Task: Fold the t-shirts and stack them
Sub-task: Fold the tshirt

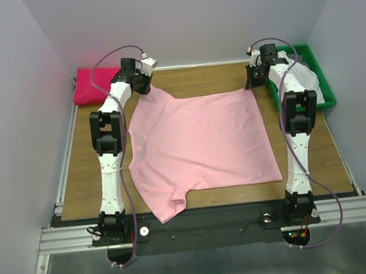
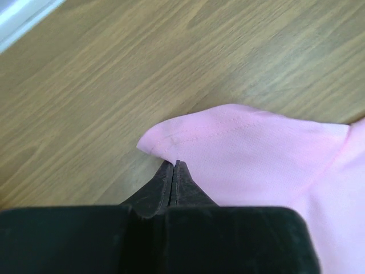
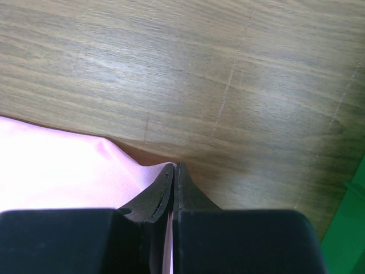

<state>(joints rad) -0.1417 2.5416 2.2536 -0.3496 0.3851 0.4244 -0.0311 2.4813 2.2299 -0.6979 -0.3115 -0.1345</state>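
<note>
Soft even light; left fingers (image 2: 154,194) blur near the lens.

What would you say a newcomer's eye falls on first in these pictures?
The light pink t-shirt, spread flat across the middle of the wooden table. Next, the left fingers and right fingers, each shut on one of its far corners. A folded magenta shirt sits at the far left corner, a green bin of pale cloth at the far right.

Green bin (image 1: 305,50) partly behind right arm (image 1: 296,155); its pale cloth (image 1: 308,79) indistinct.
</note>
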